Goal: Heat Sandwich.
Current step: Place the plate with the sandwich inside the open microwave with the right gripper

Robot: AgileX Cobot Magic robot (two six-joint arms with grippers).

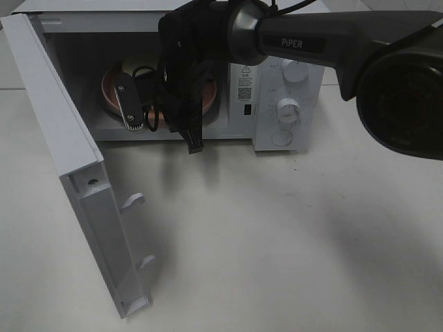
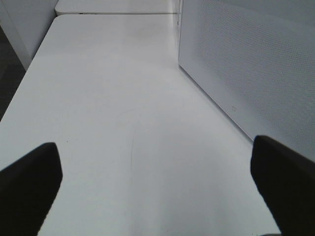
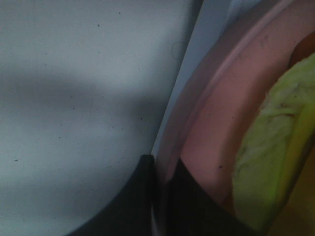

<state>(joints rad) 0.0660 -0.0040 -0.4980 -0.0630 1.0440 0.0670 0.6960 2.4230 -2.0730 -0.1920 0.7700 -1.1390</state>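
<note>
The sandwich, showing pale yellow-green filling, lies on a round pink plate inside the open microwave. My right gripper is shut on the plate's rim, one dark finger on each side of it. From above, the right arm reaches into the oven cavity and covers most of the plate; the right gripper is at the plate's front edge. My left gripper is open over bare white table, nothing between its fingers. It does not show in the exterior high view.
The microwave door swings wide open to the left, its latch hooks pointing out. Two knobs and a button sit on the control panel. A white perforated panel stands beside the left gripper.
</note>
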